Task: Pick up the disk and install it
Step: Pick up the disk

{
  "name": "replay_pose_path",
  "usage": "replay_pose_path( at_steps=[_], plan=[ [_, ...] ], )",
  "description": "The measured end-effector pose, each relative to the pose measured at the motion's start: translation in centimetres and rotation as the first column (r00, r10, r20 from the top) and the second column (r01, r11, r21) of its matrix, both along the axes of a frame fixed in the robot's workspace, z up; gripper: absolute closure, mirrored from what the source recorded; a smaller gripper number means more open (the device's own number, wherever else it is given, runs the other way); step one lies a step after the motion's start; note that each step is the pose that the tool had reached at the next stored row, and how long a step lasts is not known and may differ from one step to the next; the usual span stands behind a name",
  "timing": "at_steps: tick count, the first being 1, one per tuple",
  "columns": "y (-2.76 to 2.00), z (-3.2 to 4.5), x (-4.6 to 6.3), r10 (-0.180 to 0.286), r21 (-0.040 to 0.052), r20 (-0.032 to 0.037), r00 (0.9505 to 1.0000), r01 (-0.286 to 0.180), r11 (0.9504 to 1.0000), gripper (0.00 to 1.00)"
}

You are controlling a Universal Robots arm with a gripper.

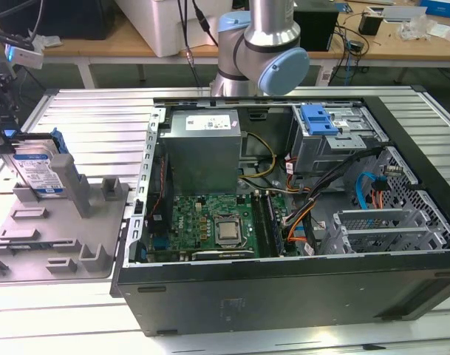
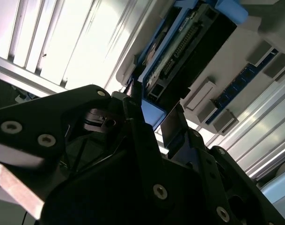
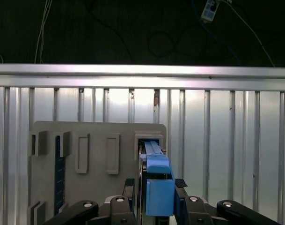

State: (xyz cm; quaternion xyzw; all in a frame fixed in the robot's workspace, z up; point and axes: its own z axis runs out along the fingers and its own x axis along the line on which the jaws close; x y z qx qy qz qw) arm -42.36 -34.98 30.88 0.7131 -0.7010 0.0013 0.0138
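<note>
The disk [image 1: 38,171], a silver drive with a blue-and-white label in a blue carrier, stands on edge in a slot of the grey holder plate [image 1: 62,229] at the exterior view's left. My gripper [image 1: 12,139] comes down on its top edge from above. In the first wrist view the blue carrier [image 3: 157,180] lies between the two black fingers [image 3: 180,183], which stand open at its sides, and its far end sits in the holder's slot [image 3: 149,139]. The second wrist view shows the gripper [image 2: 151,112] open around the carrier's edge.
The open computer case [image 1: 284,288] lies to the exterior view's right of the holder. Inside it are a grey power supply box [image 1: 202,148], a green motherboard [image 1: 210,222], and a drive cage with a bare blue bracket [image 1: 318,118]. Everything rests on a ribbed aluminium table [image 1: 91,126].
</note>
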Motion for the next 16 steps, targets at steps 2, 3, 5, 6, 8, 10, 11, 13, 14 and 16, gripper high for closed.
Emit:
replay_pose_path(
  at_steps=[2,3,5,6,8,10,11,13,14,16],
  plan=[
    [0.00,-0.11,0.00,0.000,0.0001,0.0000,1.0000,0.000,1.0000,0.56],
    [0.00,-0.17,0.00,0.000,0.0000,0.0000,1.0000,0.000,1.0000,0.56],
    [0.00,-0.28,0.00,0.000,0.0001,0.0001,1.0000,0.000,1.0000,0.56],
    [0.00,-0.35,0.00,0.000,0.0001,0.0001,1.0000,0.000,1.0000,0.56],
    [0.01,-0.57,0.00,0.000,0.0000,0.0000,1.0000,0.000,1.0000,0.56],
    [0.02,-0.70,0.00,0.000,0.0000,0.0000,1.0000,0.000,1.0000,0.56],
    [0.02,-0.75,0.00,0.000,0.0000,0.0000,1.0000,0.000,1.0000,0.56],
    [0.01,-0.83,0.00,0.000,0.0000,-0.0001,1.0000,0.000,1.0000,0.56],
    [0.02,-0.86,0.00,0.000,0.0000,-0.0001,1.0000,0.000,1.0000,0.56],
    [0.02,-0.95,0.00,0.000,0.0000,0.0000,1.0000,0.000,1.0000,0.56]
  ],
)
